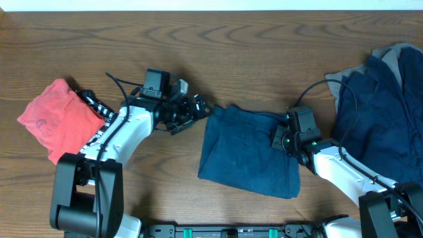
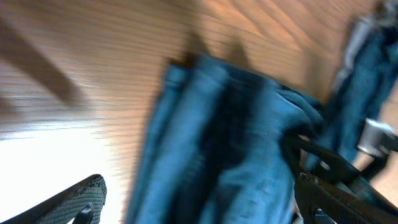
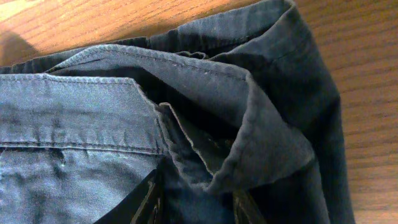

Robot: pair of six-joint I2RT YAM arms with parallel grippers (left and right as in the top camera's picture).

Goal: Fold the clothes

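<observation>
A red garment [image 1: 58, 118] is lying far left; the left pincer [image 1: 198, 108] is hovering open just beside the folded navy trousers [image 1: 244, 155] on the worktop [image 1: 264, 39]; the right pincer [image 1: 279, 139] is straddling their waistband [image 3: 74, 112], grip impossible to tell; more clothes [image 1: 383, 112] are heaped far right

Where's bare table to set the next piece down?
Bare table runs along the far edge beyond the folded navy trousers, and at the near side between the left arm and the trousers. Crowded at right: right gripper, clothes pile.
</observation>
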